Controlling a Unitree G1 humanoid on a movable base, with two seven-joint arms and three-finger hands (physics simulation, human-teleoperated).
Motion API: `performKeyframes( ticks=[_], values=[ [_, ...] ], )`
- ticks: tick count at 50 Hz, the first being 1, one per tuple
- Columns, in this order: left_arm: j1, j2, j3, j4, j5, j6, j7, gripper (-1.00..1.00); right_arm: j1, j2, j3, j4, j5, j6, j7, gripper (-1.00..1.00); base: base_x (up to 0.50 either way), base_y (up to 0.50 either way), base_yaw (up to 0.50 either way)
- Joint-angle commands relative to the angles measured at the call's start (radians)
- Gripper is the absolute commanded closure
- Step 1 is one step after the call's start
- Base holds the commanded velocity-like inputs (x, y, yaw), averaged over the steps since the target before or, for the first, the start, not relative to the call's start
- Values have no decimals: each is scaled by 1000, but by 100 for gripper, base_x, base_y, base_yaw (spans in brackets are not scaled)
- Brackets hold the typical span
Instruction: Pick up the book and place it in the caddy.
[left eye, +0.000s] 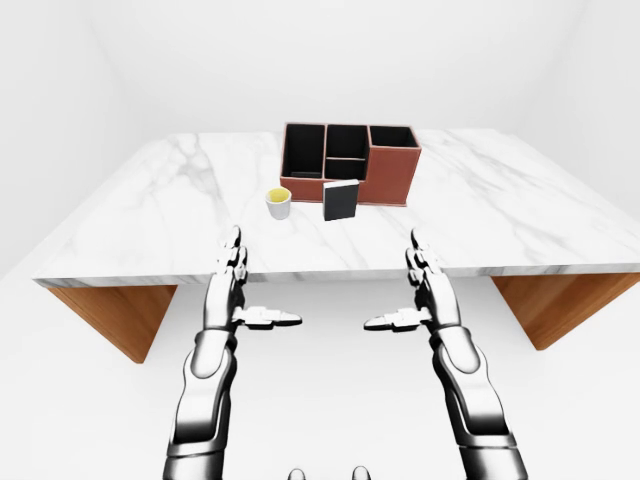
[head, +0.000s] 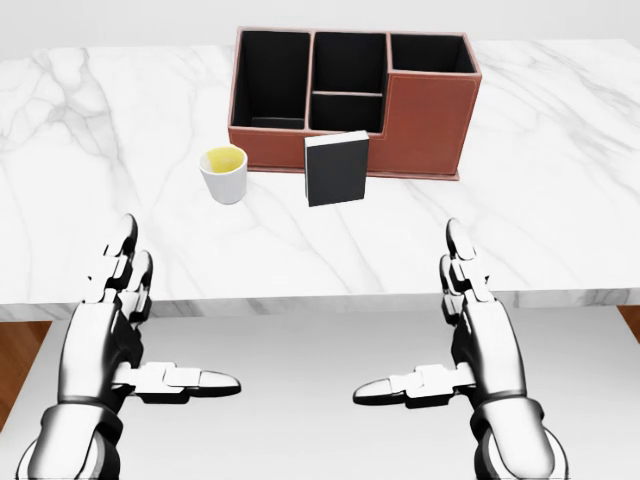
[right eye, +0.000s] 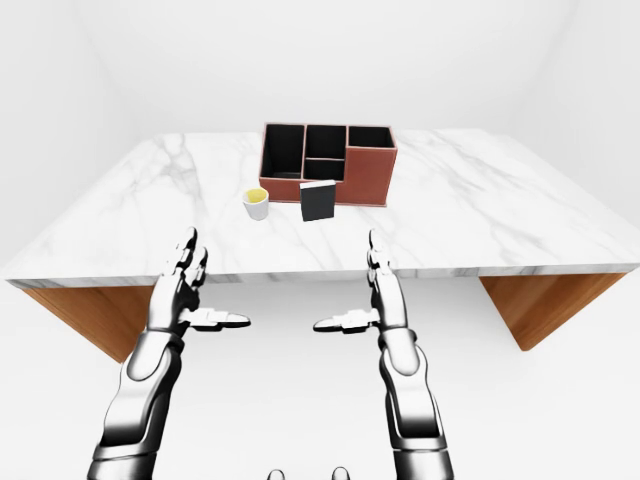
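White marble surface (head: 560, 170) on wooden supports spans the head view; white walls beyond.

Book (head: 337, 168): dark cover, standing upright on the surface, just on the near side of the caddy (head: 430, 115), level with its centre. Whether book and caddy touch cannot be told. The book is not held by either hand.

Caddy: brown leather-look organiser with black interior, toward the far middle of the surface. Compartments seen from above: one tall at left, two smaller in the middle (far and near), and a taller block at right. All compartments look dark inside; contents cannot be made out.

Cup (head: 224, 173): small, white, yellow inside, upright on the surface, left of the book and clearly apart from it, near the caddy's left near corner.

Left hand (head: 115, 320): released, fingers stretched toward the surface, thumb pointing inward to the right. It hangs off the near edge of the surface, grasping nothing.

Right hand (head: 475, 325): released likewise, fingers extended, thumb pointing left, mirror pose. Well apart from the book.
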Motion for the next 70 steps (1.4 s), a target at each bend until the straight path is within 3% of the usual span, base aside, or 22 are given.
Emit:
performKeyframes(
  ticks=[1,20,31,41,70],
  values=[
    [-46,16,4,-76,32,0,-37,-100,-42,-14,-14,-126,-33,7,33,-100,0,0,0],
    [-158,69,75,-168,-29,0,-58,-100,-187,-59,-36,-122,-79,7,80,-100,0,0,0],
    [-160,72,80,-186,-40,0,-45,-100,-211,-58,-47,-191,-63,7,81,-100,0,0,0],
    [-153,72,81,-181,-31,0,-41,-100,-213,-58,-52,-207,-73,7,87,-100,1,40,0],
    [-156,84,103,-247,-54,0,-36,-100,-258,-69,-58,-236,-64,7,71,-100,0,0,0]
  ],
)
